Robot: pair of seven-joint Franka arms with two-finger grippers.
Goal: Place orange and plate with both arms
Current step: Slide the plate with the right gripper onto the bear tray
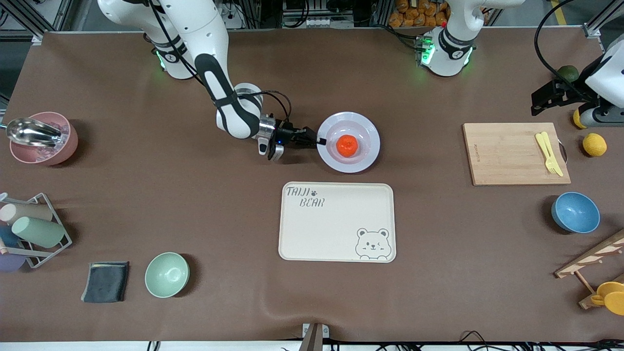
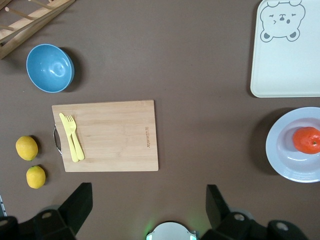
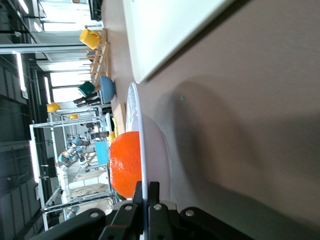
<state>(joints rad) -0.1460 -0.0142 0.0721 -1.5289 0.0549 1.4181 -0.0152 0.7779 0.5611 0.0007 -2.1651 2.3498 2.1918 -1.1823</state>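
Right wrist view: jaws pinch the plate (image 3: 150,150) rim (orange (image 3: 126,162) inside).

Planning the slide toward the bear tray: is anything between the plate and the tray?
Nothing visible. Bare table lies between the plate, held at its rim by the right gripper with the orange on it, and the tray nearer the front camera. The left gripper waits above the cutting board's end.

Brown table (image 1: 195,204), plate (image 1: 366,130), cream tray (image 1: 336,222), cutting board (image 1: 507,153), bowls, lemons
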